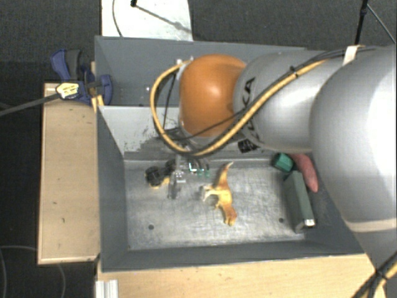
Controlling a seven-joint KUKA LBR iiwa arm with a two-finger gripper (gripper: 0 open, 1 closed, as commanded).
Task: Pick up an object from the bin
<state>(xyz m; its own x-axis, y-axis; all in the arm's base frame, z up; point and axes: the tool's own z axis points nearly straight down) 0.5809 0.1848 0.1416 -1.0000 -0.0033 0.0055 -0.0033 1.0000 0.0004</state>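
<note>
The gripper point(178, 182) hangs low at the back of the bin point(111, 185), largely hidden under the arm's orange cover point(208, 95). Whether it is spread or clenched cannot be told. Just to its left lies a small black and yellow piece point(155, 175), too small to identify. A yellow toy dinosaur point(222, 197) lies near its other side. A dark bar point(299, 202) lies along the right wall, partly covered by the arm.

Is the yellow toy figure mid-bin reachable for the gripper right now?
Likely yes: the yellow toy figure lies alone on the bare bin floor close to the gripper, with nothing on top or pressed against it.
</note>
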